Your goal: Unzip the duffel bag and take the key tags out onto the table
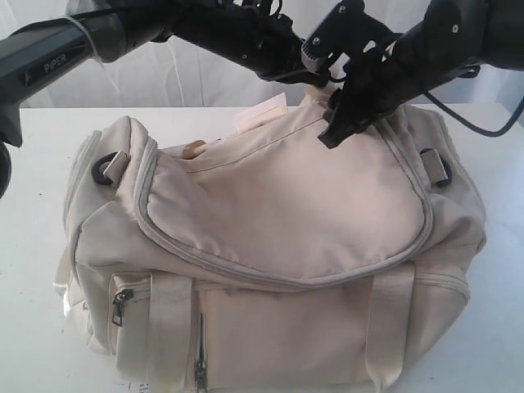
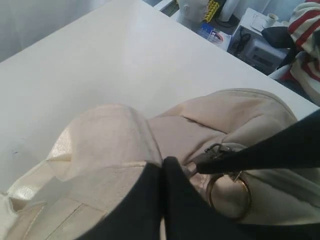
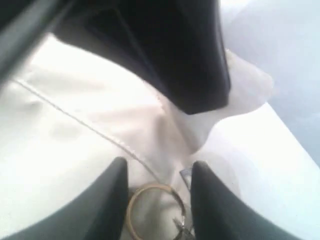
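**Obs.** Duffel bag [image 1: 286, 205] sits mid-worktop [image 1: 29, 213] with its front pockets toward the ext cam. Curved top flap looks zipped as far as I can see. Key tags not visible in any view, so I take it they're inside the bag. Nothing coloured on the worktop.

**Arms.** Both meet at the bag's far top edge, approx 1 o'clock from bag centre in the ext view. My reading: that's where the zip pull lies.

**R gripper** [image 3: 159, 165]: released. Fingers stand apart either side of the gold pull ring [image 3: 152, 186], which lies on the fabric between them. One finger is v. close to the ring and may touch it, but I see no clamp. Looks lined up to pinch the ring & drag the zip round the flap.

**L gripper** [image 2: 162, 165]: clenched, fingers pressed together, tips in cream fabric just beside the ring. Prob. anchor duty, keeping the bag taut so the zip runs instead of the bag sliding. Whether a fold is actually pinched: can't tell.

**Other.** Black strap ring [image 1: 105, 168] at the bag's 10 o'clock, its twin at 2. Paper hang tag [image 1: 262, 115] at 12.

**Surface.** White, smooth, slight sheen. I'd expect low friction, so the bag may skate w/o an anchor.

**Room.** White curtain [image 1: 180, 78] behind. Past the worktop's far edge in the L wrist view: grey box [image 2: 257, 50] and striped cloth [image 2: 307, 30].
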Action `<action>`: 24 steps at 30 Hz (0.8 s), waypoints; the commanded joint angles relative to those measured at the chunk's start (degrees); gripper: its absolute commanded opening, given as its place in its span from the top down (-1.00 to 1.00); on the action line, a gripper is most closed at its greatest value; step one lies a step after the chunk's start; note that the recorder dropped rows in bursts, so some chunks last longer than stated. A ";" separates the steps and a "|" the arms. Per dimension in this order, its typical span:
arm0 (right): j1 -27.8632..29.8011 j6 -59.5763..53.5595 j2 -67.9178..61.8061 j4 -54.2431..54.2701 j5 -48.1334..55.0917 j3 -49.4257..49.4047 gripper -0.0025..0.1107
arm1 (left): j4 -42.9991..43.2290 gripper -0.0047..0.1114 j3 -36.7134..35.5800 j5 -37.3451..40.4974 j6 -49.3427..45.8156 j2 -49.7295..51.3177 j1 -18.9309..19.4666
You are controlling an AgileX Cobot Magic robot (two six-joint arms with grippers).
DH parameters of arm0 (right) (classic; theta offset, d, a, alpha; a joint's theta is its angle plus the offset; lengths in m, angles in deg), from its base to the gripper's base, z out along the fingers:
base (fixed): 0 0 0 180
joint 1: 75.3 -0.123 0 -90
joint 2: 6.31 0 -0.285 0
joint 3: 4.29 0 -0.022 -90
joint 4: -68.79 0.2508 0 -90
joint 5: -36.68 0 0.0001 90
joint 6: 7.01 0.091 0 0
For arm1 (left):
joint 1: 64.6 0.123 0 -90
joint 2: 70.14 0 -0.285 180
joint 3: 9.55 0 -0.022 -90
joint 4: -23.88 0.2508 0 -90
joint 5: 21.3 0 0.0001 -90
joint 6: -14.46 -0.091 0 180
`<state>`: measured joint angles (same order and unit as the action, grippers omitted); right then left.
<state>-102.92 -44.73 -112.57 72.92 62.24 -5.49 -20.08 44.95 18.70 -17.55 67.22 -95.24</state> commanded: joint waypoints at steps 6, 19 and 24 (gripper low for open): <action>0.26 6.11 -0.75 -2.64 -0.29 -0.12 0.96 | -4.78 0.92 0.99 1.59 0.54 -2.19 -0.29; 0.26 -4.45 5.00 -2.67 27.15 9.64 0.96 | -4.78 0.92 0.99 6.20 -0.38 -2.31 -0.29; 0.26 -5.74 5.00 2.67 26.67 12.32 0.85 | -4.86 0.92 0.99 9.31 -1.41 -3.56 -0.29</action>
<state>-102.92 -49.50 -108.03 72.86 88.80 5.61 -20.62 44.95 24.35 -18.61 66.86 -95.24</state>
